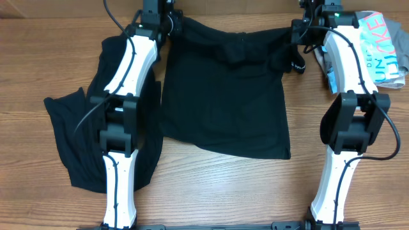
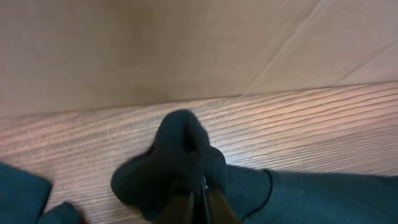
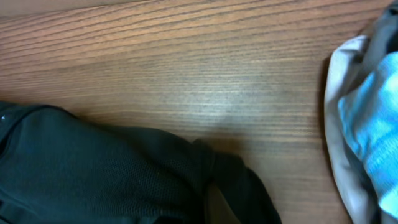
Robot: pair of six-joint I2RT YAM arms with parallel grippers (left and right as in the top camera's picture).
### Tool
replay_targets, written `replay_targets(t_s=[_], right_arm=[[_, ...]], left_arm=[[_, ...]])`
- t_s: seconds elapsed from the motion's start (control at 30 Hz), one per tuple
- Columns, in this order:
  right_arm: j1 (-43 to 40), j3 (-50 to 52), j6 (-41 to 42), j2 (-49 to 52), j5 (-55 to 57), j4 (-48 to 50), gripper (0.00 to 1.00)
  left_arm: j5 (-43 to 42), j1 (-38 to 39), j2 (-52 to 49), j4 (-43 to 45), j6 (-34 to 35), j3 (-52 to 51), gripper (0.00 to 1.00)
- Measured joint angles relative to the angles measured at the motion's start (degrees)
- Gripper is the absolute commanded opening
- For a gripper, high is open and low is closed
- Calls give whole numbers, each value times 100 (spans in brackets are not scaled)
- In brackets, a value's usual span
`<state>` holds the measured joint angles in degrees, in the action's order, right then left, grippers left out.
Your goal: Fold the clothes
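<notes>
One of the clothes, a black shirt-like garment (image 1: 223,96), lies spread across the middle of the table with its far edge bunched. My left gripper (image 1: 165,22) is shut on that edge's left corner. In the left wrist view the fingers (image 2: 186,208) pinch a wad of black fabric (image 2: 180,155) well above the wood. My right gripper (image 1: 299,33) is shut on the right corner. Black cloth (image 3: 124,174) wraps its finger (image 3: 219,205) in the right wrist view. A second black garment (image 1: 70,140) lies crumpled at the left, partly under my left arm.
A white and light-blue printed garment (image 1: 382,38) lies at the far right, close to my right arm, and shows at the edge of the right wrist view (image 3: 367,124). A cardboard wall (image 2: 186,43) stands right behind the table's far edge.
</notes>
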<state>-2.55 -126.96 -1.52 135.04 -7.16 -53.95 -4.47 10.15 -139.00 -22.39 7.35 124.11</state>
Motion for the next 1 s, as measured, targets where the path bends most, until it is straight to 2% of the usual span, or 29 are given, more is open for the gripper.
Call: replay_targets(t_s=[0.03, 0.07, 0.1, 0.13, 0.3, 0.37, 0.57, 0.73, 0.83, 1.0], right_arm=[[0, 0, 0, 35, -2, 57, 10], [0, 0, 0, 55, -2, 96, 31], [0, 0, -11, 72, 0, 140, 74], [0, 0, 7, 81, 7, 214, 88], [-7, -55, 46, 81, 11, 76, 100], [-7, -170, 87, 81, -9, -216, 100], [-9, -896, 146, 31, -538, -1615, 100], [-9, -988, 153, -52, -1088, -2275, 100], [-9, -988, 153, -52, -1226, -2426, 100], [-9, -986, 157, -52, -1325, -2516, 100]], left_arm=[[66, 2, -57, 9, 11, 0, 25], [116, 15, -81, 11, 35, 0, 40], [177, 17, -103, 9, 42, 0, 76], [258, 17, -109, 9, 37, 0, 100], [400, 11, -105, -286, 59, 0, 100], [424, 11, -63, -601, 59, 0, 100], [439, -52, 861, -2964, 66, -20, 100], [590, -170, 1626, -4527, 345, 52, 100], [636, -345, 1641, -4948, 461, 44, 100], [680, -715, 1488, -4916, 520, -461, 100]])
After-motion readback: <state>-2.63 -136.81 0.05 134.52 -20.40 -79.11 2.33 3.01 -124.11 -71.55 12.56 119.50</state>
